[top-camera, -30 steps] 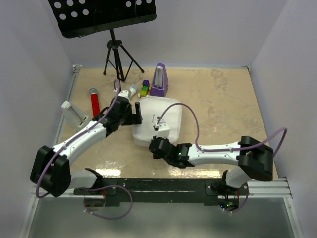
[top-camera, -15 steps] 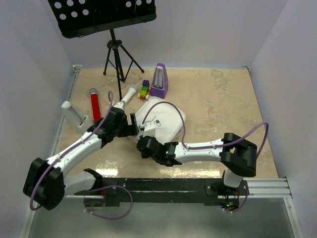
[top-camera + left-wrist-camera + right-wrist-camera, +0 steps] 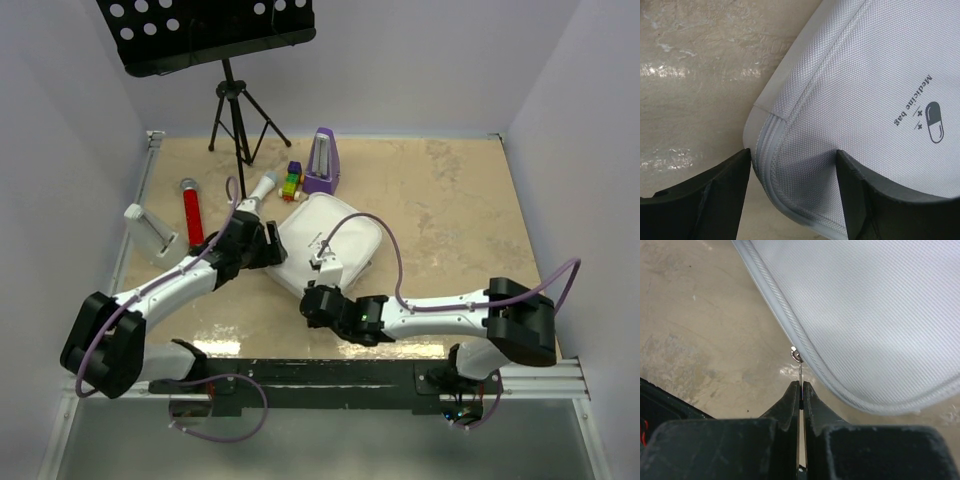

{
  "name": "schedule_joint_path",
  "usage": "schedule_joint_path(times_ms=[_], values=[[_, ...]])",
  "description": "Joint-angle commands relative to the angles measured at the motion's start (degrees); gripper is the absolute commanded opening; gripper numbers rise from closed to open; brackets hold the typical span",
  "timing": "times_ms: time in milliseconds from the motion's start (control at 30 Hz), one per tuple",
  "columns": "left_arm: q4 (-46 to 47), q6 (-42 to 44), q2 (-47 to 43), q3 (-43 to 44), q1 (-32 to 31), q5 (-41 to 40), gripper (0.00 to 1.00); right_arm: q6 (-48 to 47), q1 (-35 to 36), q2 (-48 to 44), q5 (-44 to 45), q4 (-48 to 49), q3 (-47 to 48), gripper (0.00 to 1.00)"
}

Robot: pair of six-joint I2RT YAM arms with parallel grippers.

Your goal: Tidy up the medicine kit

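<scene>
The medicine kit [image 3: 335,235] is a white fabric case, closed and lying cornerwise on the table's middle. Its lid shows a pill logo [image 3: 932,120]. My left gripper [image 3: 272,246] straddles the kit's left corner [image 3: 790,170], one finger against the edge and the other on the lid, without gripping it. My right gripper [image 3: 314,298] is at the kit's near edge. In the right wrist view its jaws [image 3: 800,383] are shut on the thin metal zipper pull [image 3: 799,367], which hangs from the kit's seam [image 3: 805,347].
A purple metronome [image 3: 321,160] and a small coloured block toy [image 3: 292,181] stand behind the kit. A grey-tipped white tube [image 3: 262,187], a red tube [image 3: 190,208] and a white holder [image 3: 150,230] lie to the left. A music stand [image 3: 232,110] is at the back left.
The kit has turned from square-on to cornerwise and shifted slightly. My right gripper swung left along the near edge, then back right. My left gripper stayed at the kit's left corner.
</scene>
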Motion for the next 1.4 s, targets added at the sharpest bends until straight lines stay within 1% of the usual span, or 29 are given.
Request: schedule_joint_path(times_ms=[0,133,267,333,400,467,500,567,600,633,700,833,933,1033,1100,1233,1367], values=[[-2.62,1.51,4.90,-1.10,0.87,-6.58,0.67,9.97,1.40,-5.54,2.61,-9.89,-4.64,0.00],[-2.18,2.04,5.96,-0.75,1.05,-7.11,0.66,20.17,1.40,-12.03,3.06,-12.71,-11.32,0.00],[-2.00,2.47,6.57,-0.05,1.31,-7.11,0.66,29.05,0.96,-23.54,4.28,-11.22,-18.44,0.00],[-1.74,2.39,6.75,0.22,1.40,-7.02,0.66,32.39,0.35,-27.76,5.16,-11.74,-20.29,0.00],[-1.65,2.65,7.10,0.74,1.49,-7.02,0.66,32.68,0.08,-30.59,6.04,-11.14,-21.44,0.00],[-2.35,3.00,7.19,2.06,1.49,-7.02,0.70,27.08,0.08,-30.78,5.78,-7.81,-21.27,0.00],[-2.88,3.35,7.02,2.93,1.49,-7.11,0.73,24.61,0.08,-29.29,5.52,-7.19,-20.22,0.00],[-4.98,3.79,5.62,4.69,1.49,-7.55,0.83,19.43,0.08,-24.56,5.34,-6.57,-17.15,0.00],[-5.86,4.06,4.39,5.31,1.49,-7.46,0.87,14.35,0.08,-21.49,4.99,-5.87,-15.13,0.00],[-6.74,3.97,2.55,5.75,1.49,-7.46,0.91,10.91,0.17,-18.24,3.94,-4.56,-13.20,0.00],[-7.71,4.15,-1.14,5.76,1.49,-6.67,0.95,6.07,0.17,-12.43,2.62,-3.23,-9.25,0.00],[-11.92,4.06,-7.47,5.84,1.49,-5.88,0.98,-2.29,0.52,-4.25,1.12,1.07,-1.69,0.00],[-13.95,3.10,-11.69,3.92,1.49,-5.27,0.99,-8.44,0.52,2.16,-0.46,3.80,5.34,0.00],[-13.87,0.37,-15.48,1.37,1.40,-3.08,1.00,-13.37,0.70,8.76,-1.43,4.51,12.64,0.00],[-11.86,-1.38,-16.89,-0.82,1.40,-0.44,1.00,-14.43,0.70,11.23,-1.69,4.68,15.37,0.00],[-4.83,-4.20,-16.11,-4.61,0.70,3.78,1.00,-14.27,0.70,12.91,-2.75,4.69,16.18,0.00],[-1.92,-3.94,-11.19,-4.97,0.00,3.09,0.99,-12.51,0.70,11.16,-2.66,4.69,13.64,0.00]])
